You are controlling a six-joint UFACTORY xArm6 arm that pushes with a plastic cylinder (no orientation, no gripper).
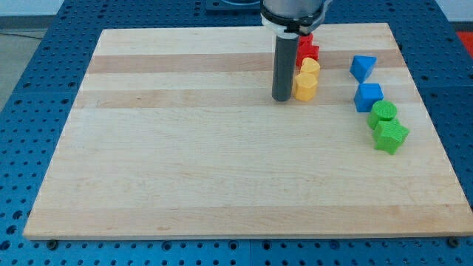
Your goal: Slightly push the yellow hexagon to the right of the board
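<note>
The yellow hexagon (304, 86) lies on the wooden board (222, 162) in the upper middle-right. My tip (283, 98) stands on the board right at the hexagon's left side, touching or nearly touching it. A second yellow block (310, 67) sits just above the hexagon, against it.
Two red blocks (307, 49) lie above the yellow ones, partly hidden by the rod. At the view's right are a blue triangle-like block (362, 67), a blue cube (368, 97), a green round block (383, 112) and a green star-like block (390, 136).
</note>
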